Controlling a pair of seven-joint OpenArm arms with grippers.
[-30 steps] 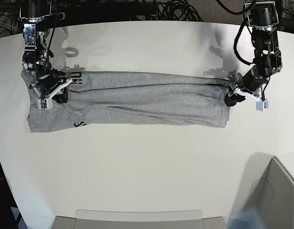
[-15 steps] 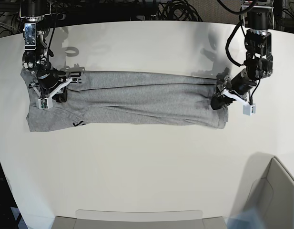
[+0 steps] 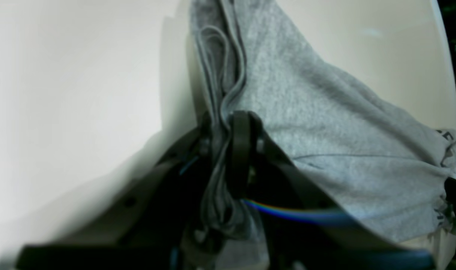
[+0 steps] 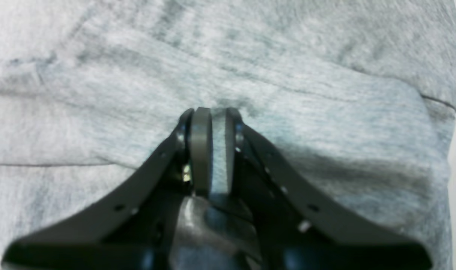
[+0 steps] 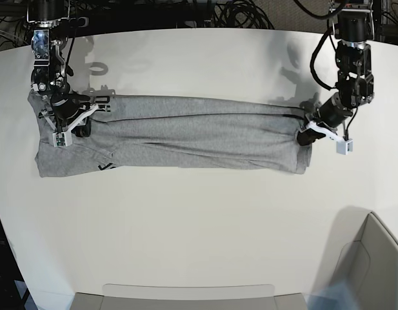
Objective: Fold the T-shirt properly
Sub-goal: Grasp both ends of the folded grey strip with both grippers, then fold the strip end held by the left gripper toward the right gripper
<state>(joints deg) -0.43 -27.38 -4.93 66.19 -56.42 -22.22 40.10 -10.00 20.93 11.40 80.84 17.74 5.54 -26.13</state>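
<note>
The white table (image 5: 199,219) carries a box corner (image 5: 373,258) at 4 o'clock, well clear of the work. The grey T-shirt (image 5: 186,132) lies as a long folded band across the far half. A second ago the left gripper (image 3: 226,129) stood wide beside the hem; now it pinches bunched layers. The right gripper (image 4: 211,120) pinches a fold at 9 o'clock.

A broad white matte desk (image 5: 199,219) fills the base view; tangled black cables (image 5: 231,13) lie beyond its far edge; a pale grey open box (image 5: 363,268) sits at its near corner.
</note>
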